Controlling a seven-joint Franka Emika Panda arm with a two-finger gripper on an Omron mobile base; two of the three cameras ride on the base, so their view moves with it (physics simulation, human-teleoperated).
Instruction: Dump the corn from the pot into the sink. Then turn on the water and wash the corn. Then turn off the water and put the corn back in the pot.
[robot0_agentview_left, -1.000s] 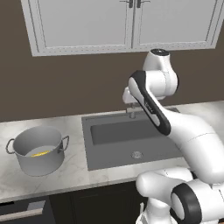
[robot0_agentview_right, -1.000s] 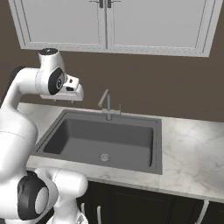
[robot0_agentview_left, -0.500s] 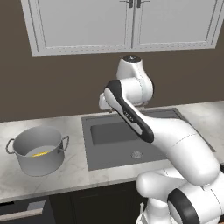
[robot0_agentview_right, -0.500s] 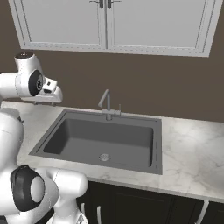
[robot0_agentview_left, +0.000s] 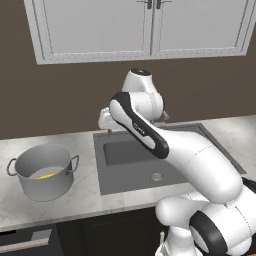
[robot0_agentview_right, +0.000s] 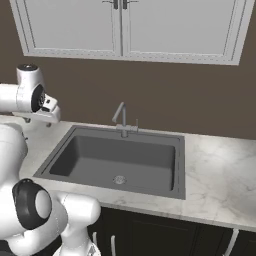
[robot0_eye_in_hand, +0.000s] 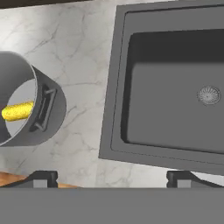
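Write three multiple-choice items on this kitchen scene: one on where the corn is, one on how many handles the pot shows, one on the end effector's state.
1. Where is the corn?
A. In the sink
B. In the pot
C. On the counter

2. How many side handles does the pot show?
A. None
B. Two
C. Four

3. What state is the end effector in?
A. Open, holding nothing
B. Shut on the corn
C. Shut on the pot's rim

Answers:
1 B: the yellow cob lies on the pot's floor, left of the sink.
2 B: one loop on each side in the left base view.
3 A: its fingertips stand wide apart with nothing between them.
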